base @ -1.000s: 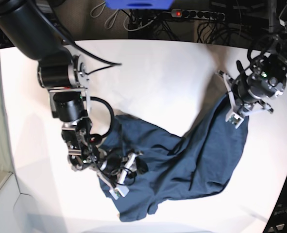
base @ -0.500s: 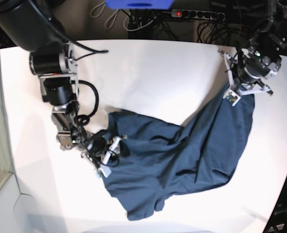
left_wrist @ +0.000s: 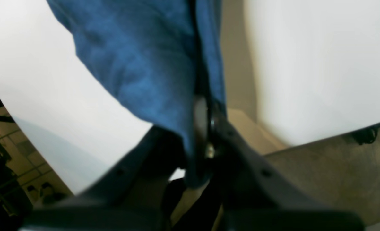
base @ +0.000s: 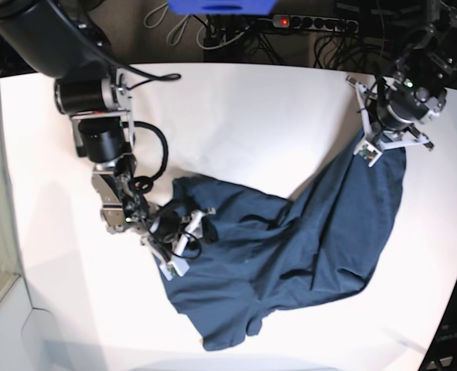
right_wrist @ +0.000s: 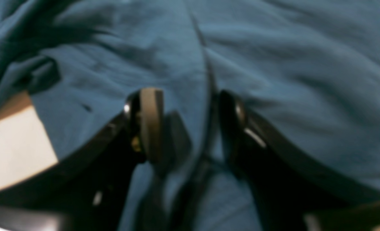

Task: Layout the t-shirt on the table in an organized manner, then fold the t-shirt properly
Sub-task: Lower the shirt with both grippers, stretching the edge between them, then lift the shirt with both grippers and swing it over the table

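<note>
The dark navy t-shirt (base: 305, 239) lies crumpled on the white table (base: 251, 116), stretched from the lower middle up to the far right. My left gripper (base: 373, 151) is shut on the shirt's upper right edge and holds it well off the table. In the left wrist view the cloth (left_wrist: 145, 64) hangs from the closed left gripper (left_wrist: 206, 128). My right gripper (base: 188, 241) stands open over the shirt's left edge. In the right wrist view its fingers (right_wrist: 148, 122) straddle a ridge of the t-shirt (right_wrist: 289, 64), jaws apart.
A power strip (base: 313, 23), cables and a blue object (base: 220, 6) lie beyond the table's far edge. The table's curved edge (base: 452, 294) runs close to the shirt on the right. Floor (left_wrist: 337, 179) shows past the table in the left wrist view.
The left gripper has pulled the shirt's corner up toward the far right, stretching the cloth. The right gripper has moved up and left along the shirt's left edge, its jaws as wide as before.
</note>
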Robot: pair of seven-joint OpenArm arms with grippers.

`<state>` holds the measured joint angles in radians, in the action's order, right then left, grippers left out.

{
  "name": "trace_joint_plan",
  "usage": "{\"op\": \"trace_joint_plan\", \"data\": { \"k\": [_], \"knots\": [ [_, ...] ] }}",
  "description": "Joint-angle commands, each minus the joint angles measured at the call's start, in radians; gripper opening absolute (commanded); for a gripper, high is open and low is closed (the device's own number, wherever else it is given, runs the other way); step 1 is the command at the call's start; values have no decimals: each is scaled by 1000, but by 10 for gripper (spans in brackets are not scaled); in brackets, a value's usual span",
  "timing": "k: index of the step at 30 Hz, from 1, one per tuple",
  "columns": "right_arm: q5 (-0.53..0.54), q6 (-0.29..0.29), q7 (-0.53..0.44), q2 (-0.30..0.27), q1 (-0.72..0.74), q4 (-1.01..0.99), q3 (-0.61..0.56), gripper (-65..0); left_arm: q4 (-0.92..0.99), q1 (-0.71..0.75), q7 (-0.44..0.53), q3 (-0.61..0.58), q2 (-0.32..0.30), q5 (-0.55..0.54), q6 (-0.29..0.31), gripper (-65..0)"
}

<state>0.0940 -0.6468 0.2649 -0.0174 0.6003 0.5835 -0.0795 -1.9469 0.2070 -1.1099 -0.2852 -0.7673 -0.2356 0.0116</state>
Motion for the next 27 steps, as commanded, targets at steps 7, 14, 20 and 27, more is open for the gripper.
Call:
{"op": "trace_joint_plan", "data": {
  "k": [7,14,20,27],
  "knots": [
    [19,-11,-20,12,8,22,-102,-650,-16,-10,23,33,-16,11,-6,-650],
    [20,-51,95,-20,-52,296,-108,-650,-16,-14,123,241,50,9,-6,-650],
    [25,-51,288,-100,-99,660,-105,-650,-16,-119,152,366,184,11,-6,-650],
    [25,-51,474,-186,-132,1062,-3,-650,-16,-303,147,367,237,9,-6,-650]
  ]
}}
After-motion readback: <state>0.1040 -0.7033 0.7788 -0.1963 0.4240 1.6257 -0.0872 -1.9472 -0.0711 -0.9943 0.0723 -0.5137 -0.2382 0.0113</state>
